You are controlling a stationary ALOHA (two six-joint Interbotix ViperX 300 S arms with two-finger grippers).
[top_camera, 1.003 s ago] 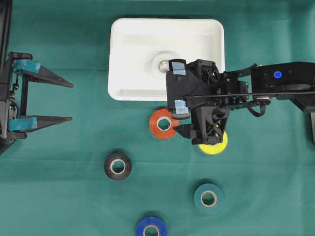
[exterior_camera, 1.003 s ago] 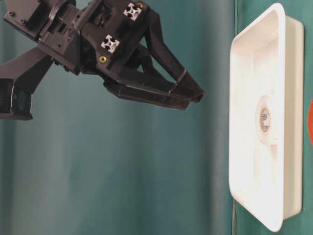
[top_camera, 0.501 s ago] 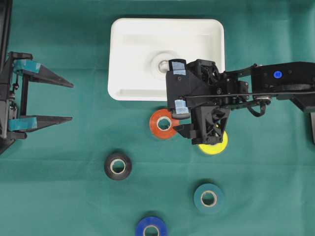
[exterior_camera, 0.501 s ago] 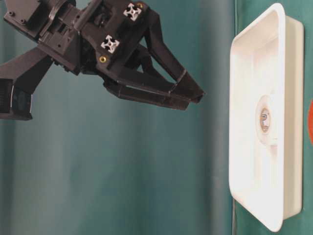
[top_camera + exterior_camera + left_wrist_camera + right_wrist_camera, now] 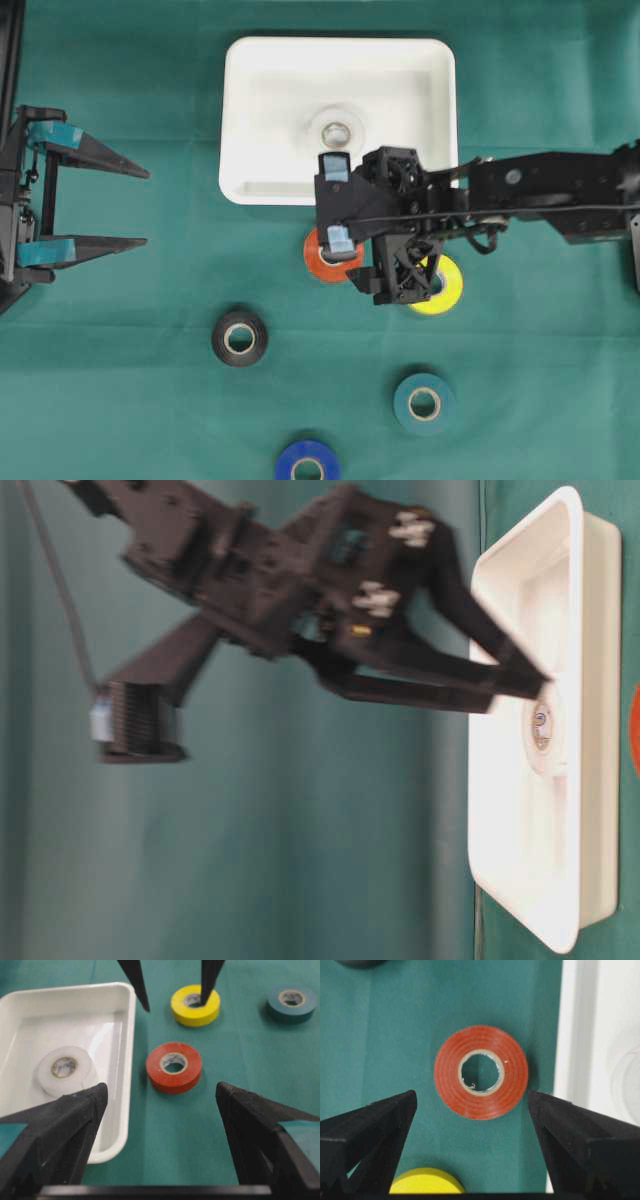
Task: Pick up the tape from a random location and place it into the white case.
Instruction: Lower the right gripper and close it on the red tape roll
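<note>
An orange tape roll lies flat on the green cloth just below the white case. My right gripper hangs over it, open and holding nothing. In the right wrist view the roll sits ahead of and between the two black fingers. A white tape roll rests inside the case. My left gripper stays at the left edge, open and empty, pointing toward the middle.
A yellow roll lies partly under the right gripper body. Black, teal and blue rolls lie nearer the front. The case's raised rim is close beside the right gripper's finger.
In the last half second my right gripper moved down, over the orange roll, and shows motion blur at table level. Its jaws stay open. The left arm has not moved.
</note>
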